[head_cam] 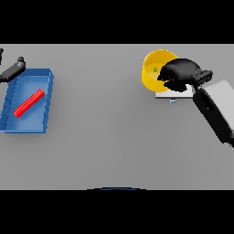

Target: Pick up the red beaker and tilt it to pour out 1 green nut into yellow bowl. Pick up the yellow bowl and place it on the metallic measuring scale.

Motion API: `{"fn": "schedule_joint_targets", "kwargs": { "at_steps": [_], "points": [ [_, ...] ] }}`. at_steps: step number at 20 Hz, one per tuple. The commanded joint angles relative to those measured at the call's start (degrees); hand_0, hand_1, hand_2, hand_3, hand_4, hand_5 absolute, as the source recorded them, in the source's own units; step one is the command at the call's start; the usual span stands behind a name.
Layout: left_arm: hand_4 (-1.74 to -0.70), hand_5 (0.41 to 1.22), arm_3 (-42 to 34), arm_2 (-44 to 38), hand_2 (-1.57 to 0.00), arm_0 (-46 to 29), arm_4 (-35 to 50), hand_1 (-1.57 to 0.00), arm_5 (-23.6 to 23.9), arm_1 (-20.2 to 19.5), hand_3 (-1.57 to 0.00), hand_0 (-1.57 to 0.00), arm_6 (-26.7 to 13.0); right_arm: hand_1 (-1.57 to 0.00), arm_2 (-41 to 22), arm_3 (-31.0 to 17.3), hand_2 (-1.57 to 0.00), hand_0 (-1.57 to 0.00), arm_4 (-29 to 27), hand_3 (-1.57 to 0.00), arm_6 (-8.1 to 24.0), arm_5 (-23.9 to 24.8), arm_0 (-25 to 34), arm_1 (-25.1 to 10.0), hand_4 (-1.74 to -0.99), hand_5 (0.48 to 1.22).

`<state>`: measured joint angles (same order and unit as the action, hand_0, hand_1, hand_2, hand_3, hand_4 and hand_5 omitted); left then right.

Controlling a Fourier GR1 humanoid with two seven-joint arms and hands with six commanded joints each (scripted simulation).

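ok, my right hand (pixel 183 73) is curled round the yellow bowl (pixel 153 68) rim, holding it partly over the scale (pixel 171 95); green nut (pixel 155 70) inside. red beaker (pixel 28 103) in blue tray (pixel 45 91); left hand (pixel 13 71) fingers unclear.

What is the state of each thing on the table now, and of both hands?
Yellow bowl: upright, held partly over the scale, gripped at its right rim.
Green nut: lying inside the bowl.
Metallic measuring scale: mostly hidden under bowl and hand.
Red beaker: lying on its side in the tray.
Blue tray: flat on the table.
Right hand: curled on the bowl.
Left hand: at the tray's far corner, holding nothing visible.
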<state>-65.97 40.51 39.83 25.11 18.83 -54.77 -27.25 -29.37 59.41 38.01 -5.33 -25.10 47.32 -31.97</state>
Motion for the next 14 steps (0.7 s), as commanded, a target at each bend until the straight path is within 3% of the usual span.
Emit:
{"fn": "schedule_joint_targets", "kwargs": {
  "at_steps": [1,6,14],
  "points": [
    [-0.82,0.759,-0.9,0.03,0.0,-0.32,0.12,0.0,0.28,-0.4,0.0,0.0,-0.43,-1.5,0.51,-2.45,-1.55,-1.56,0.41,-1.42,1.49,0.84,0.56,-0.18,-1.727,1.221],
    [-0.83,0.771,-1.98,0.11,0.0,-1.1,0.14,0.0,0.88,-1.16,0.0,0.0,-1.23,-1.38,0.86,-10.47,-1.47,-1.51,0.89,-1.52,-0.26,4.64,0.67,0.4,-1.729,1.221],
    [-0.84,0.776,-1.26,0.24,0.0,-0.8,0.15,0.0,0.21,-0.9,0.0,0.0,-1.73,-1.21,0.55,-14.86,-1.32,-1.4,0.96,-1.56,-1.19,5.95,1.13,0.36,-1.73,1.221]
  ]
}}
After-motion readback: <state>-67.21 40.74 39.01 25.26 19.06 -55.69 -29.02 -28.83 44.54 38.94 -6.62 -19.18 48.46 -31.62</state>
